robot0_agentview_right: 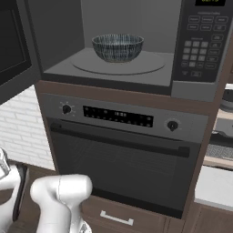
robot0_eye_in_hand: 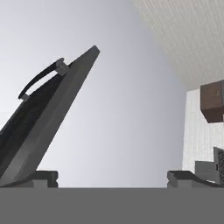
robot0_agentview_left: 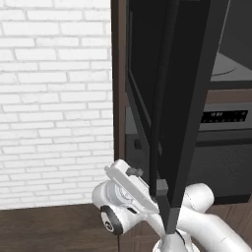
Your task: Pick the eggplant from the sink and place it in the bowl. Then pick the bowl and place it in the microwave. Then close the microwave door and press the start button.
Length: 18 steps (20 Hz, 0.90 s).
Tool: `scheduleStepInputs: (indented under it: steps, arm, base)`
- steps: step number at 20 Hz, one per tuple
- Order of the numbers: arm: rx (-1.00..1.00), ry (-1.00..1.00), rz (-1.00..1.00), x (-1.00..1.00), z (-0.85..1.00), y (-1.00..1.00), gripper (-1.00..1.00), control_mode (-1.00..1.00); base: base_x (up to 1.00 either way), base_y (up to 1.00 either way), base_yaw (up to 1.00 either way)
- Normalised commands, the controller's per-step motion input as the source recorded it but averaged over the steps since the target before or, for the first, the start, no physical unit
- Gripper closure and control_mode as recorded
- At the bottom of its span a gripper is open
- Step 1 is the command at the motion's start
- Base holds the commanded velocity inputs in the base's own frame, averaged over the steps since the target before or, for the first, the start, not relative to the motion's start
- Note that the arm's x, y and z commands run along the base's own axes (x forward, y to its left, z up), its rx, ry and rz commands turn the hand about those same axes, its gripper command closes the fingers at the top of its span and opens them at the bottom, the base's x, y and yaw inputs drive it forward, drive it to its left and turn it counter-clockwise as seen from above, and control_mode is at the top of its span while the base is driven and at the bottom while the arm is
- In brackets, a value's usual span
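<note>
The bowl (robot0_agentview_right: 118,47) stands on the round turntable inside the microwave (robot0_agentview_right: 113,68), dark and streaked outside. The eggplant is hidden, and the sink is out of view. The microwave door (robot0_agentview_left: 182,98) hangs open, swung out toward the base and seen nearly edge-on. My gripper (robot0_agentview_left: 147,179) is open, low beside the door's lower outer edge, with one dark fingertip (robot0_agentview_left: 161,187) right at that edge. In the hand view the door (robot0_eye_in_hand: 48,122) with its curved handle (robot0_eye_in_hand: 39,78) slants up on the left. The open gripper (robot0_eye_in_hand: 116,179) holds nothing.
The microwave's keypad (robot0_agentview_right: 198,45) is to the right of the cavity. Below it sits the larger oven (robot0_agentview_right: 123,154) with knobs and a bar handle. A white brick wall (robot0_agentview_left: 54,98) stands left of the cabinet. Part of a counter (robot0_agentview_right: 214,186) shows at the right.
</note>
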Motion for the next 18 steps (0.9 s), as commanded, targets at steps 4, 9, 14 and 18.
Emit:
scheduleStepInputs:
  steps: [4,9,14,18]
  arm:
    - [0.0,0.0,0.18,-0.02,0.05,0.44,-1.0,-1.0]
    - [0.0,0.05,0.25,-0.01,0.07,0.34,-1.0,-1.0]
    - [0.06,0.01,0.31,0.0,0.12,0.06,-1.0,-1.0]
    - [0.11,0.01,0.29,0.0,0.37,0.0,-1.0,-1.0]
  base:
    - [0.0,0.0,0.0]
    - [0.0,0.0,0.0]
    - [0.0,0.0,0.0]
    - [0.0,0.0,0.0]
